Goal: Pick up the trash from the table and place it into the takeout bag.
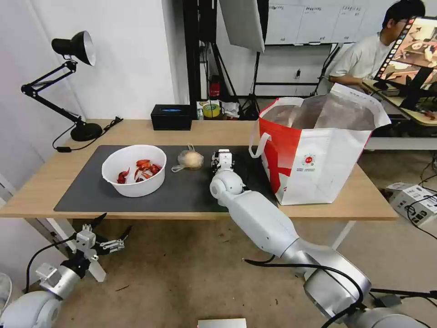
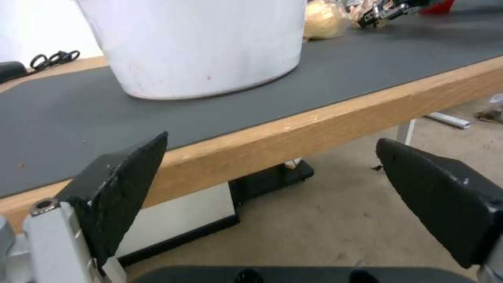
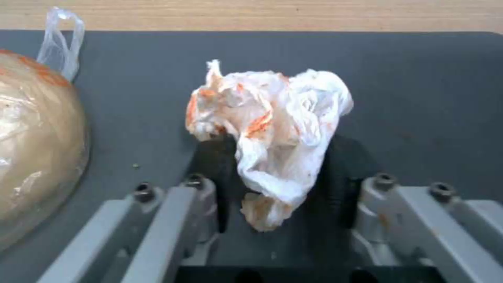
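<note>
Right gripper [image 3: 275,173] is pinching the crumpled tissue [image 3: 272,122] on the mat [image 1: 82,191], midway along it, between the knotted bag [image 1: 190,159] and the takeout bag [image 1: 318,150]. Grip is biting only the lower fold, so I'd lift straight up slowly to clear the tall rim before releasing. Left gripper [image 1: 107,230] is hanging spread below the table's [image 1: 50,173] near edge. Bowl [image 1: 133,169] is holding crayfish shells; the takeout bag's interior isn't readable from here.

Glossy white right arm [image 1: 268,223] with rounded joint shells, silver-grey elbow collar, black cables looping along both arms, left gripper [image 1: 111,224] with black wedge-shaped jaws on pale grey metal brackets, right gripper [image 3: 275,173] with grey linkage bars, dark screws
</note>
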